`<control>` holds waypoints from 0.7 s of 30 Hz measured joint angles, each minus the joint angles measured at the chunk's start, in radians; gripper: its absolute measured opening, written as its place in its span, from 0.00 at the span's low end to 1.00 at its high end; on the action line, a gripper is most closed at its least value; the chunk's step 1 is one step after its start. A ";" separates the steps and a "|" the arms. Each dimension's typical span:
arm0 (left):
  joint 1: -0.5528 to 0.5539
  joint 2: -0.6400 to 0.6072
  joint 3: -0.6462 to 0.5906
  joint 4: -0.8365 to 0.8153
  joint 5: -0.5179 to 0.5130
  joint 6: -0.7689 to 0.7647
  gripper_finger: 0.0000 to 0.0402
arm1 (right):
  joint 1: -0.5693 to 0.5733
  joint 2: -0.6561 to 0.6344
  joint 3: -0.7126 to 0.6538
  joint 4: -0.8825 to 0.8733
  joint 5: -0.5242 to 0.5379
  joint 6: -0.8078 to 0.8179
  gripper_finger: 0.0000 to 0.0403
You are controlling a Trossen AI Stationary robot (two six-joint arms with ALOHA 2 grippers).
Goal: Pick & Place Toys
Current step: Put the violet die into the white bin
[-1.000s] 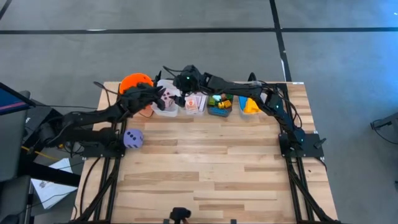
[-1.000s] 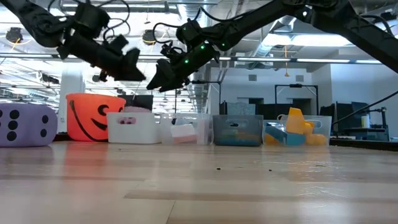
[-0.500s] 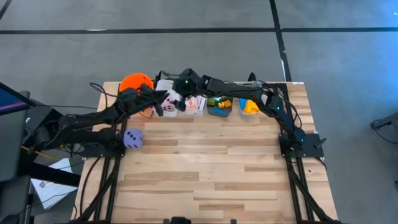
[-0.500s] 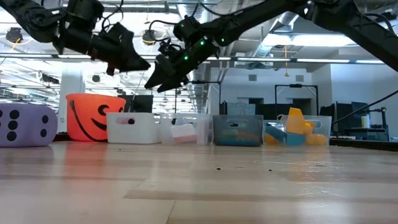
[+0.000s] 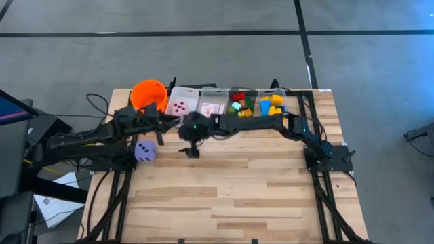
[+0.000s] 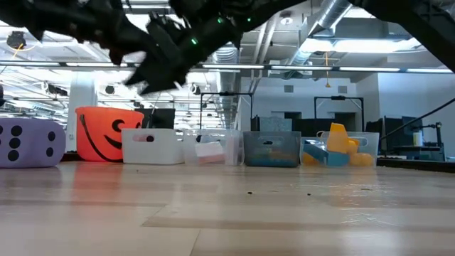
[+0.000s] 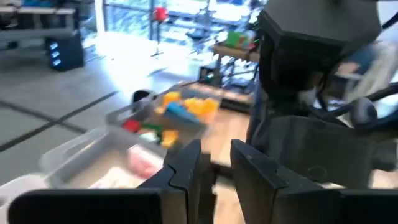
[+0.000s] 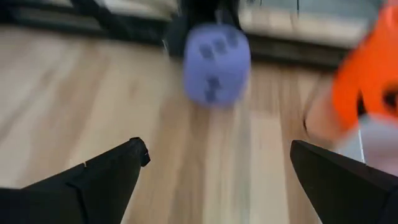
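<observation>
High view: R gripper [image 5: 190,150] sits just left of frame centre, arm stretched across from the right side, fingers spread wide w/ nothing between them. In R wrist view the purple die [image 8: 216,63] shows ahead, between the two spread fingers [image 8: 102,171], well apart from them. Same die is at left of the high view, on the wood table [image 5: 237,190] by the L arm base. L gripper [image 5: 161,125] is upper left of centre, just below the orange bucket [image 5: 149,93]; jaws narrow, only a slim gap in L wrist view, can't tell if anything's pinched there. Row of bins along the table's top edge: white bin w/ pink die [image 5: 179,106], next bin w/ pink/white cards [image 5: 210,108], then bricks [image 5: 244,107] red/green/yellow, then yellow/blue bricks in the last bin at upper centre-right. Low view: both arms are up over the bins, at top left of frame.
</observation>
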 joint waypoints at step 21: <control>-0.098 -0.282 0.103 -0.274 -0.202 0.110 0.20 | 0.014 0.088 0.000 0.373 0.056 0.077 0.99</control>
